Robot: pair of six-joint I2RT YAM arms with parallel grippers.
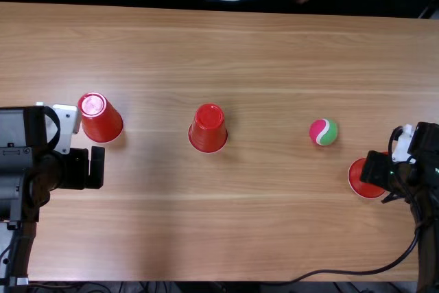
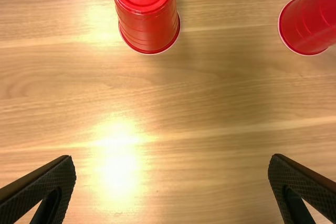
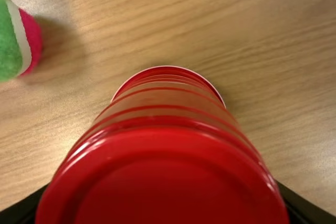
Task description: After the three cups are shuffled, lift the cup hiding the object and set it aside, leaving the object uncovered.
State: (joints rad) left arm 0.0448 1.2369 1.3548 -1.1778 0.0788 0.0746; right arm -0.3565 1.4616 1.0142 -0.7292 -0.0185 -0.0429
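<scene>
at the desk's right end: right cup (image 1: 360,182), red ribbed plastic, tapered, upside down with its white-edged rim on the wood. your right fingers (image 1: 375,165) are opening around its flat base end.
just beside it, toward the middle and apart from it: ball (image 1: 323,132), round, fuzzy, pink and green with a white seam, uncovered.
centre of the desk (image 1: 274,53): middle cup (image 1: 208,128), same red plastic, upside down, open wood all round it.
left side: left cup (image 1: 101,118), upside down, smooth flat base upward.
nearer you than the left cup: your left fingers (image 2: 47,187), black with a cross-hatched grip face, stand wide apart and hold nothing, over bare light brown woodgrain.
far half of the desk: broad open room up to the far edge.
</scene>
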